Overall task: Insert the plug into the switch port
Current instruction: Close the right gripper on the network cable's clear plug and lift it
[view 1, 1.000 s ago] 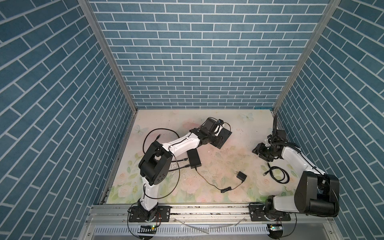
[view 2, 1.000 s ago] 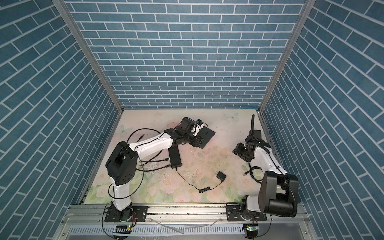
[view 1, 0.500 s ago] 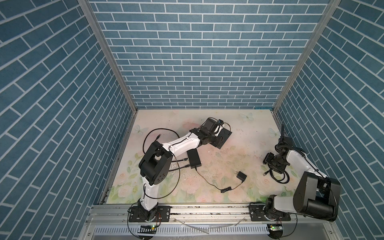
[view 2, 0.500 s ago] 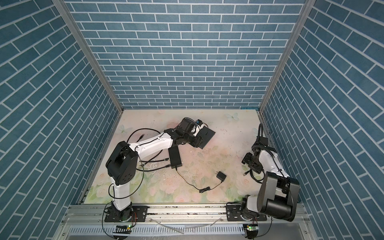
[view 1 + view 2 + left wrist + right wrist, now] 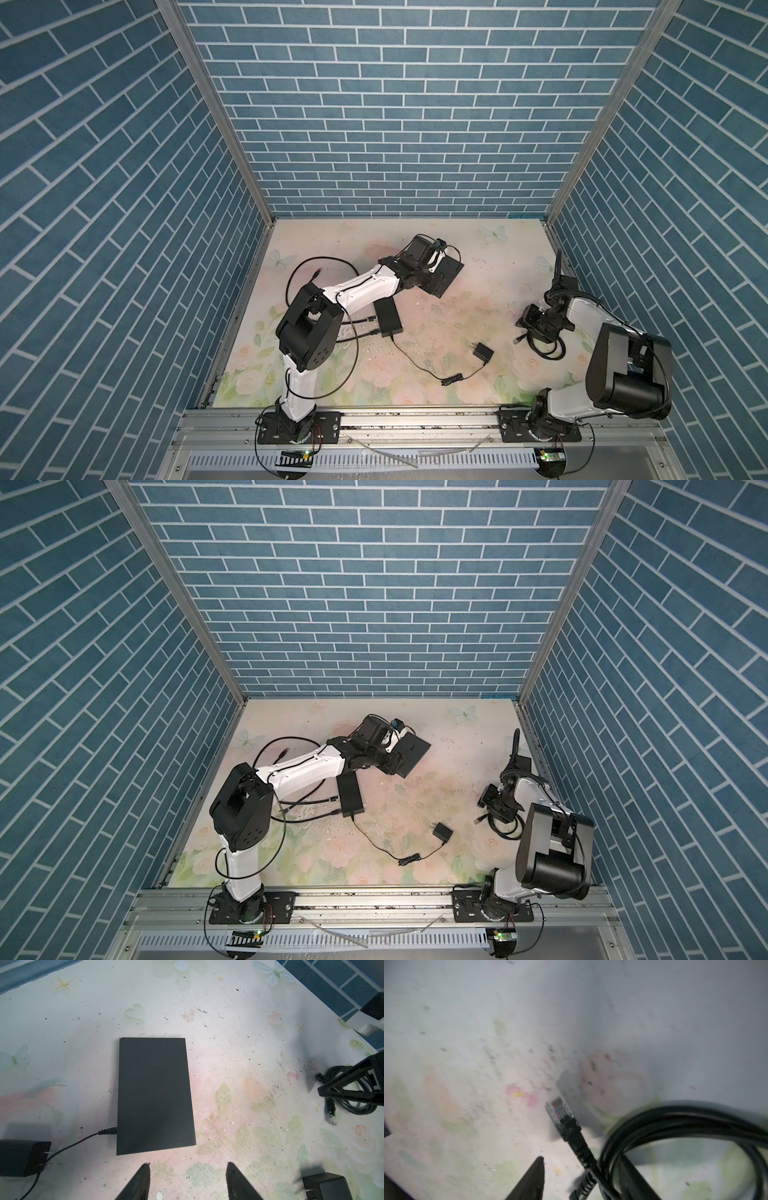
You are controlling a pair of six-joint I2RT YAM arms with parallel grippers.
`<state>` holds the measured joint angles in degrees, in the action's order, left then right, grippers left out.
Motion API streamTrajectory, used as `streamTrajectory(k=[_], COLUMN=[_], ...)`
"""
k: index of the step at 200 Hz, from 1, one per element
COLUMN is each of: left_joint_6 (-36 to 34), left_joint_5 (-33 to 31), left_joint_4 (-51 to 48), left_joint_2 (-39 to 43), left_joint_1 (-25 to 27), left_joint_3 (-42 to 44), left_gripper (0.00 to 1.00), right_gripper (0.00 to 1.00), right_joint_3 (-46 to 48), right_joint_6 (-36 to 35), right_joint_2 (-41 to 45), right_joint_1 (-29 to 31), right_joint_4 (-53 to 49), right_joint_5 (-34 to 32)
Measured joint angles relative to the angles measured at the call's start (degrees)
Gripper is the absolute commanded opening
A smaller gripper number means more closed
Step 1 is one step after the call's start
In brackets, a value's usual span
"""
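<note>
On the right side of the floral tabletop (image 5: 457, 328), near the side wall, the clear RJ45 plug (image 5: 559, 1110) lies at the free end of a coiled black Ethernet cable (image 5: 685, 1118). It is well apart from the switch (image 5: 154, 1095), a flat black box lying towards the back centre (image 5: 449, 273); no port face of the switch shows in any view.

The right gripper (image 5: 581, 1159) has its jaws apart, straddling the cable boot just behind the plug without closing on it. The left gripper (image 5: 188, 1164) hovers just short of the switch's near edge, jaws apart and empty.

A smaller black box (image 5: 388, 318) with leads plugged in and a power adapter (image 5: 482, 365) lie between the two arms.

The tabletop is pale, printed with roses, leaves and butterflies, and scuffed with dark specks. Blue brick-patterned walls (image 5: 395, 104) enclose it on three sides, and an aluminium rail (image 5: 415, 419) runs along the front, carrying both bases.

The left arm (image 5: 365, 286) reaches from front left to back centre, wrist bent down. The right arm (image 5: 590, 307) is folded close to the right wall, wrist tipped down over the coil.
</note>
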<state>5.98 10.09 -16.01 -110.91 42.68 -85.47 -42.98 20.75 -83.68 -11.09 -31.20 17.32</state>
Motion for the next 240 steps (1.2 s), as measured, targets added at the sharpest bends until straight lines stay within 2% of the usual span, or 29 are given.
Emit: streamTrajectory(k=[34,89,121,147,184,240], left_joint_6=[0.00,-0.04,-0.28,-0.26,-0.24,-0.26], left_joint_5=[0.22,0.61,0.37,0.35,0.50,0.63], left_joint_4=[0.00,-0.28,-0.87,-1.27,-2.71,-4.74], left_joint_2=[0.00,-0.02,-0.02,-0.13,-0.61,-0.61], left_joint_1=[0.00,0.00,0.00,0.00,0.00,0.00], left_joint_3=[-0.02,-0.46,-0.46,-0.50,-1.40,-1.68], left_gripper=[0.59,0.58,0.58,0.58,0.58,0.59], right_gripper=[0.44,0.47,0.47,0.47,0.45,0.37], right_joint_3=[-0.28,-8.61,-12.28,-16.63,-21.49,-21.66], right_joint_6=[-0.46,-4.70,-8.68,-17.18,-28.39,-33.18], right_joint_2=[0.04,-6.78,-6.47,-6.25,-6.97,-8.48], right_joint_1=[5.70,14.73,14.93,14.97,15.47,17.53], right_joint_4=[3.39,2.03,-2.43,-7.52,-12.41,-14.05], right_joint_5=[5.33,6.05,2.21,-1.20,-1.44,-1.64])
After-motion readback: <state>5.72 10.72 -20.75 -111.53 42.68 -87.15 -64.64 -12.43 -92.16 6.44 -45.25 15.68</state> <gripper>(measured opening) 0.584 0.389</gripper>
